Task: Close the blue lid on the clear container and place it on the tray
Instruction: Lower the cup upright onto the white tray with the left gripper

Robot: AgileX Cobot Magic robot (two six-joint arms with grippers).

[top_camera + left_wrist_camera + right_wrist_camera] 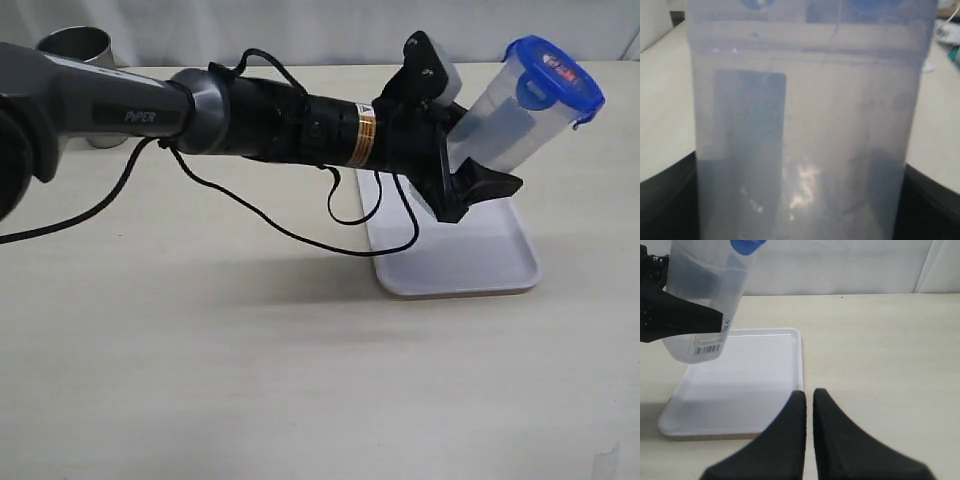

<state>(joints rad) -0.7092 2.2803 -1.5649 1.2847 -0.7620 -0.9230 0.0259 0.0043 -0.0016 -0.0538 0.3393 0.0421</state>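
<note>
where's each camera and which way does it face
Exterior: off the arms, looking across the table; the left arm reaches in, holding the clear container tilted above the tray.
Left wrist: on that arm, looking straight into the container; dark jaws at the lower corners.
Right wrist: on the right arm, looking over its shut jaws toward the tray.
Shared: all three show the container.

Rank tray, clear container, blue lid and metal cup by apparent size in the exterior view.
1. tray, largest even though it is partly covered
2. clear container, held tilted above it
3. blue lid and metal cup: not ranked, because the arm hides much of the cup, which also sits farther back
</note>
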